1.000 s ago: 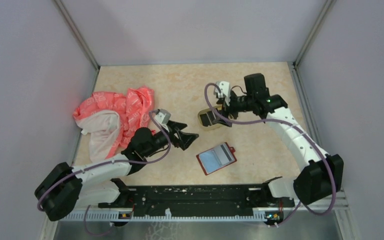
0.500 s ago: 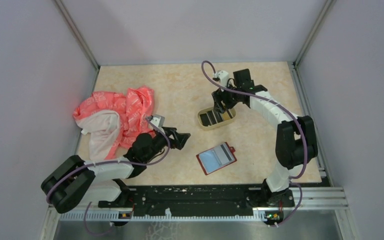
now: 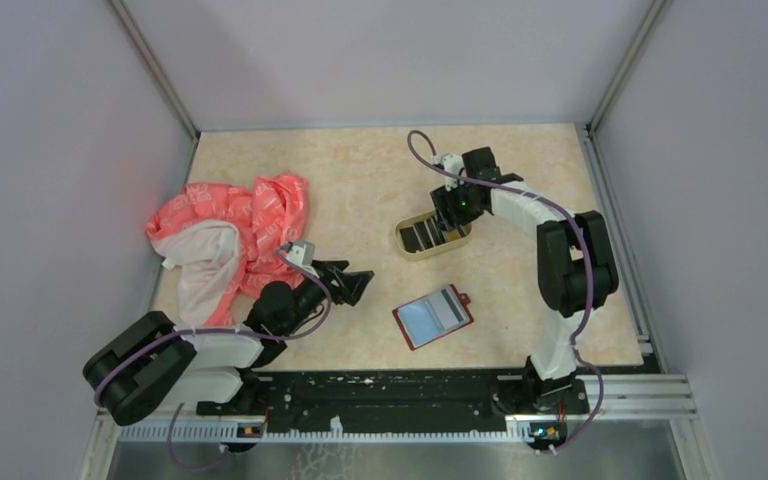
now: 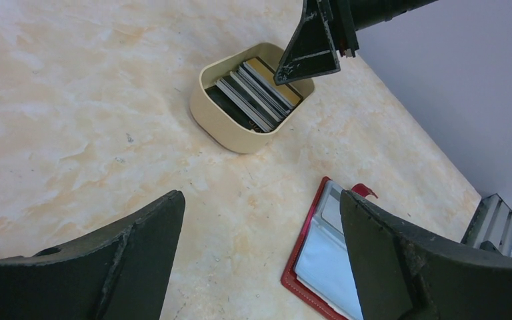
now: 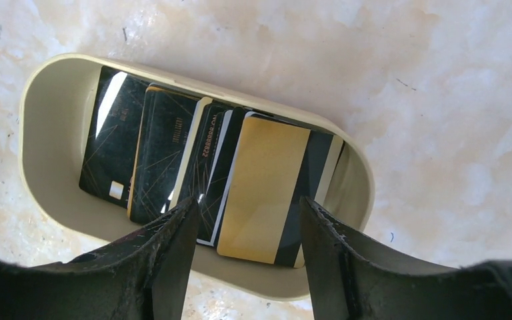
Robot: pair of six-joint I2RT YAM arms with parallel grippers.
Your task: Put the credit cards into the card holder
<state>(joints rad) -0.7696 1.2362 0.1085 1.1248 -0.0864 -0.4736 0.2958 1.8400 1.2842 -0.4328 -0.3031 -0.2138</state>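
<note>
The credit cards (image 5: pixel 153 153) lie fanned in an oval tan tray (image 5: pixel 47 120), dark ones with a gold-tan one (image 5: pixel 263 187) on top at the right. My right gripper (image 5: pixel 248 201) hangs open just above them, its fingers on either side of the gold card's near end, touching nothing I can see. The same cards (image 4: pixel 253 93) and tray (image 4: pixel 230 133) show in the left wrist view. The red card holder (image 3: pixel 434 317) lies open on the table, pale pockets up. My left gripper (image 3: pixel 358 280) stands open and empty to the left of the card holder (image 4: pixel 320 267).
A pink-and-white cloth (image 3: pixel 235 235) is heaped at the table's left side, just behind the left arm. The booth walls close in the back and both sides. A black rail (image 3: pixel 390 395) runs along the near edge.
The right arm has folded upright and brought its gripper down over the tray, jaws narrowing. The left gripper has drawn back toward the near left, away from the card holder.
</note>
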